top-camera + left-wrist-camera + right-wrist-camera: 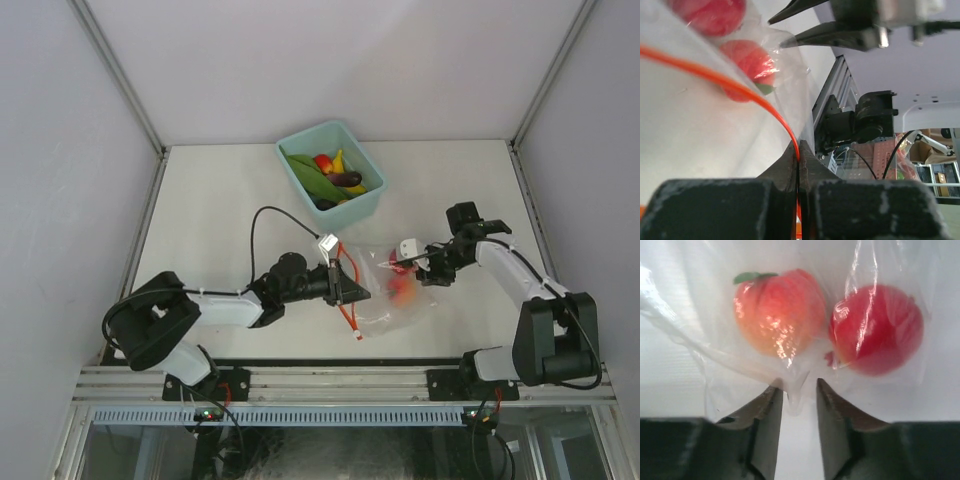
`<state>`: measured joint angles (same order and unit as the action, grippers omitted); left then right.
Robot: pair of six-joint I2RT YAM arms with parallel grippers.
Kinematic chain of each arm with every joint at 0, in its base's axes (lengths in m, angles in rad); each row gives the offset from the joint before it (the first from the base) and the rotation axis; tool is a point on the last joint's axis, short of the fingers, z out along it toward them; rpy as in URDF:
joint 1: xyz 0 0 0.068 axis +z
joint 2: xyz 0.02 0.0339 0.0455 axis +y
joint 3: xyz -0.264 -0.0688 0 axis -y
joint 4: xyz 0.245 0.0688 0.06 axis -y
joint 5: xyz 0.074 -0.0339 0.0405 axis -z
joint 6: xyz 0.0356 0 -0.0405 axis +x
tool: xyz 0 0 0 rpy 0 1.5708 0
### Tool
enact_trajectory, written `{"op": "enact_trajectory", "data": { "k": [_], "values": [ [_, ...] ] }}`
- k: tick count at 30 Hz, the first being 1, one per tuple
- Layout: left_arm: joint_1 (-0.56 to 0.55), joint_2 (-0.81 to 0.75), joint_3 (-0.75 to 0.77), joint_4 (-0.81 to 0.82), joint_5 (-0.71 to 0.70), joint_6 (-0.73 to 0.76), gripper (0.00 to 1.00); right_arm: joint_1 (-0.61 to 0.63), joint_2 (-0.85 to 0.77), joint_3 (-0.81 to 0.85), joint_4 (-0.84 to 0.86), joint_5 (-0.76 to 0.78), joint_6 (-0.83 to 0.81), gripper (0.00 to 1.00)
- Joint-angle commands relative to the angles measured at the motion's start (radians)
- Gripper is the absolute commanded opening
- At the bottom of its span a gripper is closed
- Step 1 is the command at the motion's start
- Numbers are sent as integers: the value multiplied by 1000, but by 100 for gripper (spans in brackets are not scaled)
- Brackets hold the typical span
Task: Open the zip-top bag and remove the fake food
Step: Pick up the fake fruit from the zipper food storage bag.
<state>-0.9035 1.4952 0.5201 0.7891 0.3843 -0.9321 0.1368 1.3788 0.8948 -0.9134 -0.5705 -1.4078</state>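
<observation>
The clear zip-top bag (392, 295) lies on the table between my grippers, its red-orange zipper strip (345, 292) on its left side. My left gripper (347, 285) is shut on that strip, which runs between the fingertips in the left wrist view (799, 159). Inside the bag are an orange-red peach (777, 312) and a red apple (875, 327). My right gripper (797, 387) is open at the bag's right edge (418, 262), with a fold of plastic (796, 382) hanging between its jaws, not clamped.
A teal bin (303, 142) stands at the back centre, holding a long green piece, a dark purple eggplant (346, 179), a yellow piece and a red piece. The table's front rail (340, 380) runs just in front of the bag's near edge.
</observation>
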Motion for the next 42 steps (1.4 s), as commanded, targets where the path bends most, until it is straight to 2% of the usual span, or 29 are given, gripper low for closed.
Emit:
{"op": "enact_trajectory", "data": {
  "k": [1,3,6,11,18,22,24,26,27,28,30,31,35,37,39,42],
  "values": [
    [-5,28,75,-41,39,2,0,-3,-97,36,-133,-125,-138,43],
    [-5,31,80,-46,36,3,0,-3,-125,37,-180,-171,-201,56],
    [-5,35,86,-47,40,3,0,4,-144,26,-214,-208,-263,65],
    [-5,39,95,-47,53,4,0,65,-119,-30,-83,-113,-189,66],
    [-5,39,93,-48,58,6,0,91,-29,-59,35,4,-123,63],
    [-5,51,97,-47,65,5,0,112,5,-60,56,16,-111,49],
    [-5,60,98,-47,67,4,0,130,21,-60,59,15,-105,37],
    [-5,67,98,-47,66,3,0,150,34,-59,65,15,-96,18],
    [-5,68,98,-47,65,3,0,158,36,-59,67,13,-92,11],
    [-5,68,97,-47,64,3,0,164,37,-59,68,7,-90,8],
    [-5,69,94,-47,61,4,0,176,27,-60,69,-6,-87,7],
    [-5,69,92,-48,59,4,0,182,22,-57,64,-17,-89,11],
    [-5,74,92,-47,57,3,0,193,-13,-47,42,-67,-105,41],
    [-5,79,93,-47,59,3,0,202,-29,-48,40,-84,-108,52],
    [-5,83,97,-47,61,3,0,219,-36,-49,47,-87,-97,57],
    [-5,89,100,-47,65,3,0,252,-23,-49,84,-67,-50,58]
  ]
}}
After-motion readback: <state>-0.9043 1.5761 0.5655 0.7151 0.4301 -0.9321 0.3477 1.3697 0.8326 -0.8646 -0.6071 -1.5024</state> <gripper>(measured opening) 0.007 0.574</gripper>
